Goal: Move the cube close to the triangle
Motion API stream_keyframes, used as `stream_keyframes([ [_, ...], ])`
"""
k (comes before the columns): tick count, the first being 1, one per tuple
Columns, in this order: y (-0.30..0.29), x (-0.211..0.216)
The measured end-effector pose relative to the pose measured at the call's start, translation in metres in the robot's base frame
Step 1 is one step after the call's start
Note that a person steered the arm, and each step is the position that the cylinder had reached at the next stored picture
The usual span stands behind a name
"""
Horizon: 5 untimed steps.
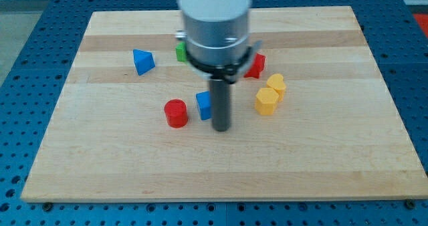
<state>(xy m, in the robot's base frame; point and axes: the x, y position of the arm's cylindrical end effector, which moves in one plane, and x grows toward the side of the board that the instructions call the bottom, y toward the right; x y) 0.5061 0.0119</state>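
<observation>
On the pale wooden bench (pixel 314 159), taking the blue plastic cube (pixel 203 104) as landmark: the blue triangular block (pixel 142 61) lies well apart to its upper left, the red cylinder (pixel 176 113) just beside its left. A green block (pixel 180 51), mostly hidden, sits above. My tip (pixel 221 128) touches the cube's right side. Two yellow blocks (pixel 266 101) (pixel 276 85) and a red block (pixel 256 65) lie right. No hand, writing or containers show.

Red cylinder (pixel 176 113) sitting on wooden worktop (pixel 321 152); two yellow blocks (pixel 266 101) (pixel 276 85) touching; red block (pixel 256 65), green block (pixel 180 51) lying partly hidden.
</observation>
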Motion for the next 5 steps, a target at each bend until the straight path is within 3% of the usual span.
stream_keyframes([
  [5,-0.085,-0.061],
])
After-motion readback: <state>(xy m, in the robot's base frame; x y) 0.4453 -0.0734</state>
